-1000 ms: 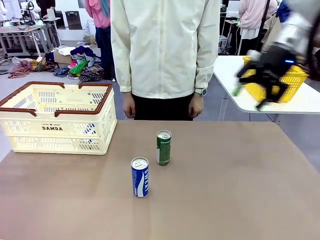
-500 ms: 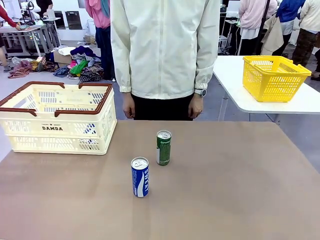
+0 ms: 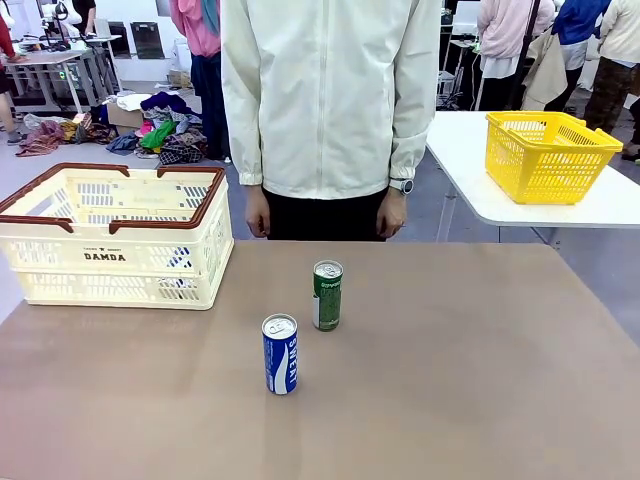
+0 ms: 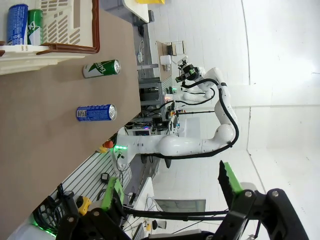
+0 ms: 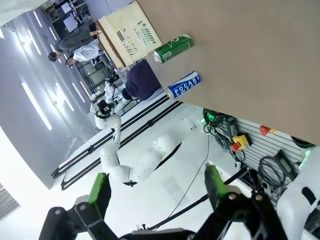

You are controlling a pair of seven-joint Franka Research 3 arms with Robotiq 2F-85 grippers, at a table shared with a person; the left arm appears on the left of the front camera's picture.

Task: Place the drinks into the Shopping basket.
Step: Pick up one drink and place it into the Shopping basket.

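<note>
Two drinks stand upright mid-table: a blue can (image 3: 280, 355) nearer me and a green can (image 3: 327, 296) just behind it to the right. The cream Shopping basket (image 3: 105, 257) with a brown rim sits at the table's far left. In the left wrist view my left gripper (image 4: 170, 187) is open and empty, high and far from the blue can (image 4: 96, 112), green can (image 4: 101, 68) and basket (image 4: 65, 30). My right gripper (image 5: 157, 187) is also open and empty, well away from the green can (image 5: 172, 48), blue can (image 5: 183, 84) and basket (image 5: 129, 32).
A person (image 3: 330, 100) stands at the far edge, hands hanging down. A yellow basket (image 3: 545, 155) sits on a separate white table at the right. Past the cream basket's rim another blue can (image 4: 17, 22) and green can (image 4: 34, 25) show, seemingly inside it.
A second ago my right arm blurred across the upper right of the front view; it has since swung out of that view. The cans and basket have not moved.
</note>
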